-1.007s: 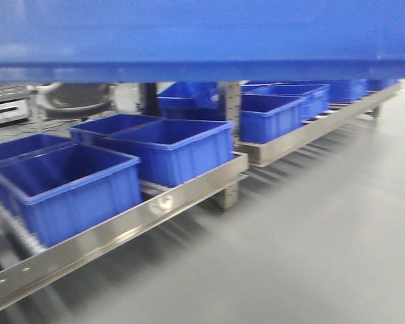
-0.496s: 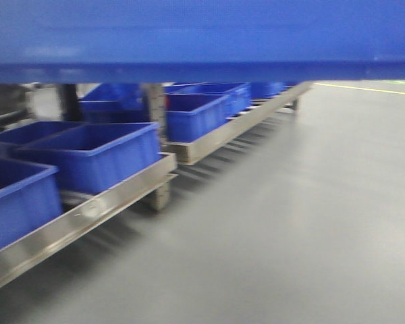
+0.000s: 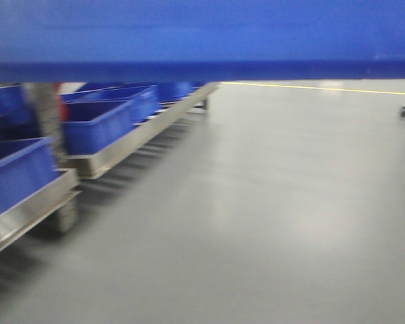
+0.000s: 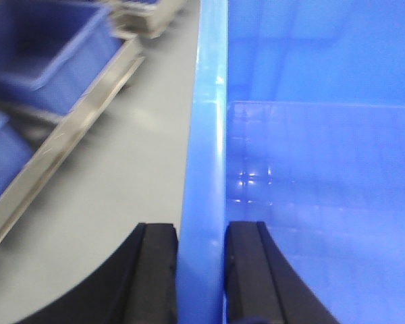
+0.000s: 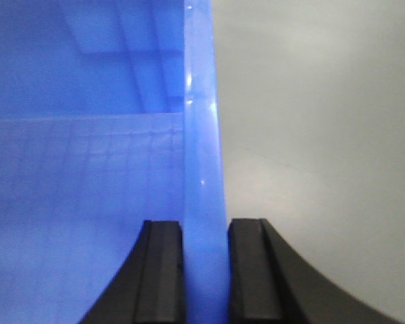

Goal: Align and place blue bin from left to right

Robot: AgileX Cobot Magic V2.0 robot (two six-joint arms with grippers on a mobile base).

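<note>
The step in hand looks like the carry: the blue bin (image 3: 202,34) hangs between the two arms over open grey floor (image 3: 270,223), away from the metal rack (image 3: 101,158) of darker blue bins (image 3: 98,125) at the left. To do it well, I judge that both wrists need one height and one pace, so the bin neither tilts nor twists in the grips. The base should travel smoothly, since a jolt could work a glossy wall loose. The approach to the set-down spot should be square, so that the bin lines up with it. The left gripper (image 4: 201,229) is clamped on the bin's left wall. The rim runs straight away between its black fingers, one outside and one inside, with the bin's hollow to the right and floor to the left. The right gripper (image 5: 206,226) pinches the right wall the same way, hollow to the left and bare floor to the right. From the front, the bin's near wall fills the top of the view.
</note>
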